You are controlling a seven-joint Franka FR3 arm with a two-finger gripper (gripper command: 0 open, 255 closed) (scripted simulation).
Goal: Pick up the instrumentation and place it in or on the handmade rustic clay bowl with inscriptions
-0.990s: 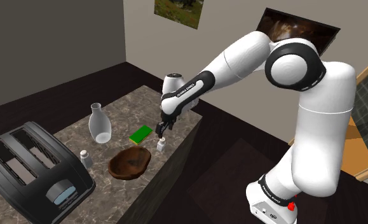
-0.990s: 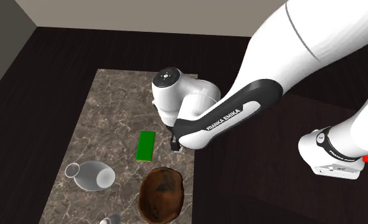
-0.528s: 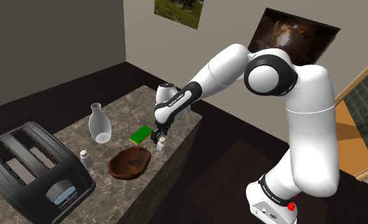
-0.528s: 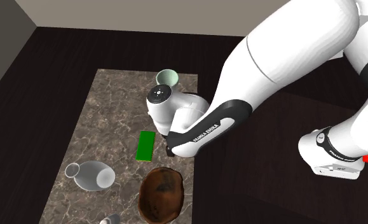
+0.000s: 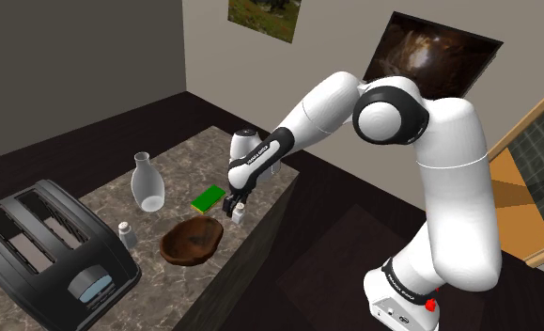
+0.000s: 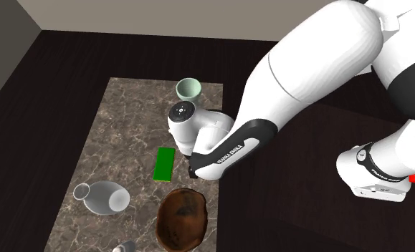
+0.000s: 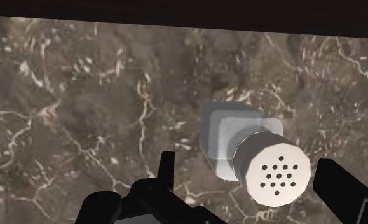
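Claw (image 7: 246,163) lower than before, open astride shaker (image 7: 272,167); cap holes (image 7: 279,175) clear from wrist, not shoulder view.

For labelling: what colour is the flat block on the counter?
The flat block is bright green, clearest in the second exterior view.

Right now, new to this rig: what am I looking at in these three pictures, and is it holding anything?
It's a simulated white robot arm on a stand, ending in a black two-finger gripper. One picture looks over the arm's shoulder, one looks down from above, and one rides on the hand.

On the marble counter are a toaster, a vase, a green block, a brown bowl, a pale cup and two small shakers.

Nothing is held. The fingers stand open either side of the edge shaker, not clasping it. The other shaker stands by the toaster.
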